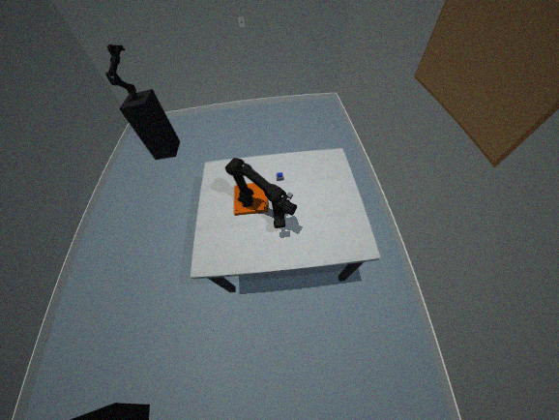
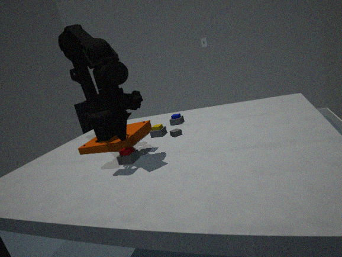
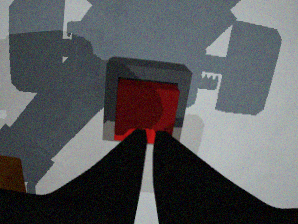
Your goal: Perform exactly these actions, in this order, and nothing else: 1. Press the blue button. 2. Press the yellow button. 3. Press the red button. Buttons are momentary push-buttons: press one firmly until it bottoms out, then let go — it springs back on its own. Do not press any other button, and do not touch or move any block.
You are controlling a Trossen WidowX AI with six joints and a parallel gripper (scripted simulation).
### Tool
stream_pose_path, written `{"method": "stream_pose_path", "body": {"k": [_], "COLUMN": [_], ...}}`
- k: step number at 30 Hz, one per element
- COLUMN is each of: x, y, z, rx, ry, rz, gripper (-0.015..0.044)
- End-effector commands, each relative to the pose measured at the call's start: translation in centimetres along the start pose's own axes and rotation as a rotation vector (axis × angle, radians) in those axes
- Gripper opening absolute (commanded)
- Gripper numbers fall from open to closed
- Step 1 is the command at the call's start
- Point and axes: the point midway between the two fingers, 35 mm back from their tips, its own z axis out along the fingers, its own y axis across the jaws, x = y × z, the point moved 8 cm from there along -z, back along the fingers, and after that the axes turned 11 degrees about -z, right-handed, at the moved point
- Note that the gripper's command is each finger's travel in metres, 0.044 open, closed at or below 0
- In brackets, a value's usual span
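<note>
The red button [image 2: 126,151] [image 3: 146,106] sits on its grey base, its cap standing proud. My gripper [image 2: 123,140] [image 3: 149,140] is shut and empty, pointing down, with its fingertips just above the red cap; in the wrist view they overlap its near edge. I cannot see contact. The yellow button [image 2: 157,127] stands beside the orange base plate, its cap up. The blue button [image 1: 279,175] [image 2: 176,116] stands farther back, its cap up. In the top view, the arm hides the red and yellow buttons.
A small grey block [image 1: 290,195] [image 2: 176,132] lies near the yellow button. The arm's orange base plate [image 1: 238,209] [image 2: 89,148] [image 3: 11,172] is close to the red button. The white table [image 1: 329,232] [image 2: 207,192] carries them all.
</note>
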Motion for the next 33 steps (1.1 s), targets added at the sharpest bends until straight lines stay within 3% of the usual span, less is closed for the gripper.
{"method": "stream_pose_path", "body": {"k": [1,18,33], "x": [0.1,0.1,0.1], "y": [0.0,0.1,0.1], "z": [0.9,3.7,3.8], "rx": [-0.005,-0.005,-0.005], "ry": [0.011,0.011,0.011], "rz": [-0.004,-0.004,-0.004], "gripper": [0.0020,0.0020,0.0020]}}
